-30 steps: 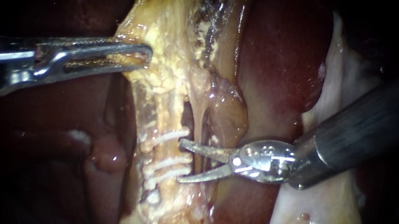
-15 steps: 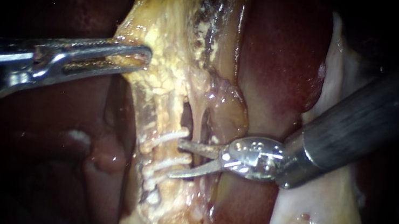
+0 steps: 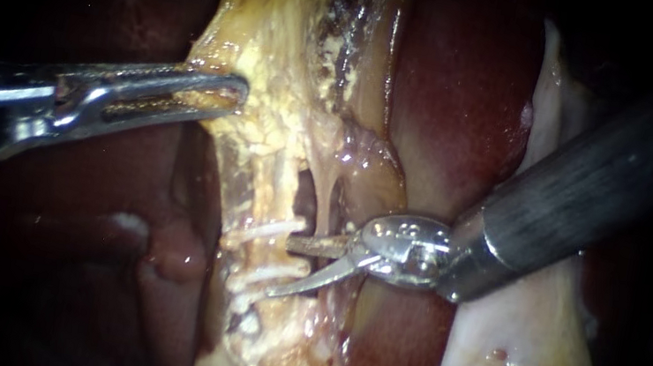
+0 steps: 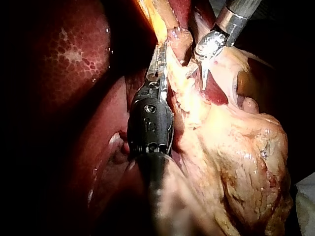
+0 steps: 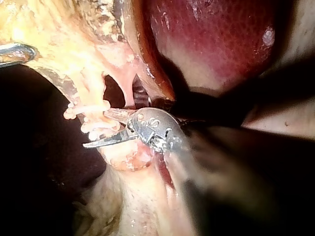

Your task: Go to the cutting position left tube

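The left tube (image 3: 269,191) runs down through yellow fatty tissue and carries white clips (image 3: 272,225) across it. My right instrument (image 3: 281,266) comes in from the upper right with its curved blades open. The blades reach onto the left tube, the upper one just under the top clip and the lower one along the clip (image 3: 275,272) below. In the right wrist view the open blades (image 5: 96,129) lie against the clipped tube (image 5: 91,115). My left instrument (image 3: 234,90) is shut on the yellow tissue above the tube and holds it taut; the left wrist view shows the same grip (image 4: 158,66).
Dark red liver (image 3: 458,99) lies behind and to the right of the tubes. A thinner right tube (image 3: 330,197) runs beside the left one. Pale tissue (image 3: 510,359) fills the lower right under my right instrument's shaft. The far left is dark.
My right instrument has slid left, so its open blades now reach over the clipped left tube. The left instrument and its hold are unchanged.
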Robot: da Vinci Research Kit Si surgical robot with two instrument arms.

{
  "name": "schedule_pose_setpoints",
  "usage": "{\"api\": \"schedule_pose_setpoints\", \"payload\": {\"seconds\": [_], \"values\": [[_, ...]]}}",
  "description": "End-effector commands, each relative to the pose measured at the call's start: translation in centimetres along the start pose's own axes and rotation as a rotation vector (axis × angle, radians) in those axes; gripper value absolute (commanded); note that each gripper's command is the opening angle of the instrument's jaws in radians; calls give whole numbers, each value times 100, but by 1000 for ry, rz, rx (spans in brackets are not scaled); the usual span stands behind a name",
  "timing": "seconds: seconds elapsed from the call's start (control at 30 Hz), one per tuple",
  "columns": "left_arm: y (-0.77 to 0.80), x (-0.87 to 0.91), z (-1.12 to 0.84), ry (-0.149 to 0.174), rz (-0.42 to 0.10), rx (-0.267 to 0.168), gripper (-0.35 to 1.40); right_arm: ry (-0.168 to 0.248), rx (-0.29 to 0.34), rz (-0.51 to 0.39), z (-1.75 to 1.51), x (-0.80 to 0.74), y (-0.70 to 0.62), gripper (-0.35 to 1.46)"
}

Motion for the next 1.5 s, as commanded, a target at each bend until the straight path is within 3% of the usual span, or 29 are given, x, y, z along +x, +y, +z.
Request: {"api": "schedule_pose_setpoints", "payload": {"seconds": [0.03, 0.23, 0.8, 1.07, 1.5], "values": [[0, 1, 0, 0, 0, 1, -35, 4, 8, 8, 5, 1, 2, 131], [1, 2, 1, 0, 1, 1, -35, 22, 48, 41, 16, 8, 6, 129], [5, 6, 7, -1, 3, 1, -35, 23, 163, 116, 29, 12, -2, 124], [9, 10, 12, -5, 4, 1, -35, 23, 176, 130, 46, 8, 1, 124], [6, 15, 18, -2, 7, -5, -35, 44, 191, 235, 57, 11, 8, 119]]}}
